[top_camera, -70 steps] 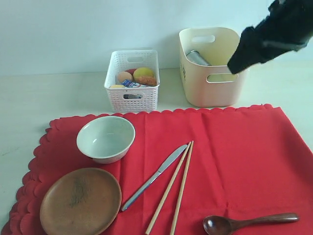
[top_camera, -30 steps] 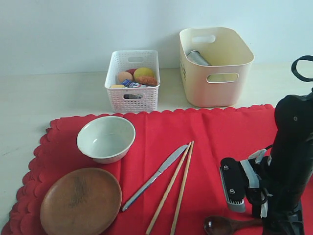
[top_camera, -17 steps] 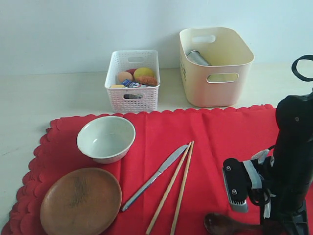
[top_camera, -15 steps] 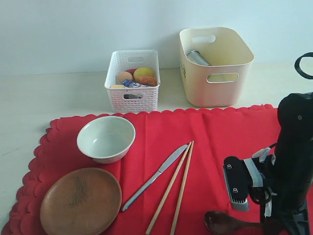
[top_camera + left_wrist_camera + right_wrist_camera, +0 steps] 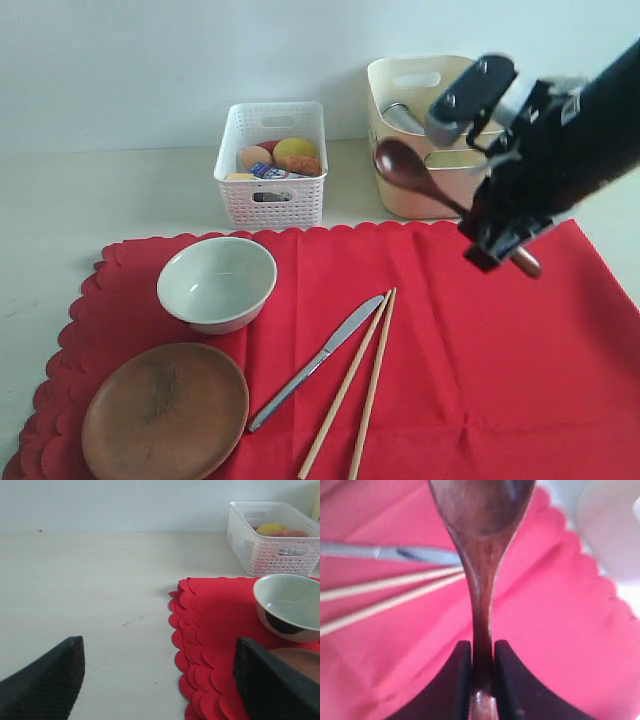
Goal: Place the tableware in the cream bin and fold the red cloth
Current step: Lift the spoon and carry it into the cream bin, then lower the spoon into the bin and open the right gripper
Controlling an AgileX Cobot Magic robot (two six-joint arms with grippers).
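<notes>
I see a glossy dark wooden spoon [image 5: 398, 165]; matt red cloth [image 5: 450, 350]; smooth cream plastic bin [image 5: 398, 200]; satin metal knife [image 5: 315, 365].

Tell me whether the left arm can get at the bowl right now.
Probably yes: the left gripper is open, and the bowl sits uncovered on the red cloth just ahead, nothing between them.

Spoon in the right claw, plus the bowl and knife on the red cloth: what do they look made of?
The spoon looks like dark wood, polished: warm brown with a soft sheen. The bowl is probably glazed ceramic, possibly melamine: pale, smooth, glossy. The knife is metal, likely steel: grey, reflective blade.
</notes>
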